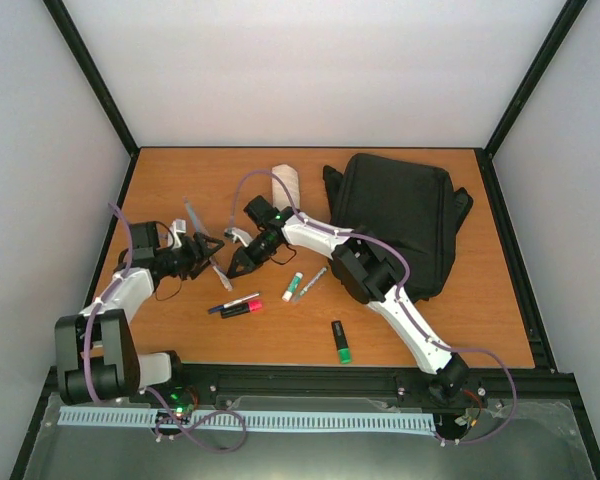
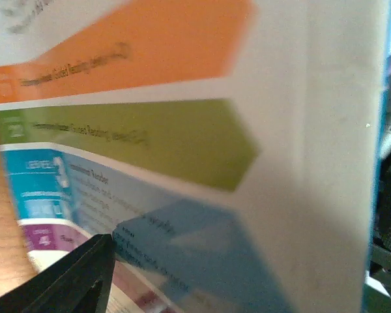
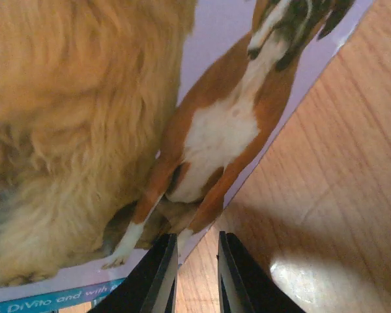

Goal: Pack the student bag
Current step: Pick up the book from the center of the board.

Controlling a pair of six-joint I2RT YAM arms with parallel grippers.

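Observation:
The student bag (image 1: 395,215), a black backpack, lies flat at the back right. A thin picture book (image 1: 191,218) stands on edge between my two grippers at the left. Its back cover (image 2: 182,130), with orange, green and blue arrows, fills the left wrist view. My left gripper (image 1: 205,247) is open around the book; one finger (image 2: 85,280) shows and the book hides the other. The dog cover (image 3: 117,130) faces my right gripper (image 3: 195,274). Those jaws stand narrowly apart, with the book's lower corner just between them and bare wood showing in the gap.
A cream pouch (image 1: 288,183) lies behind the right gripper. On the table (image 1: 460,320) in front are a pink-and-black marker (image 1: 242,308), a green-and-white marker (image 1: 292,287), a silver pen (image 1: 311,282) and a green-capped highlighter (image 1: 341,342). Black frame rails border the table.

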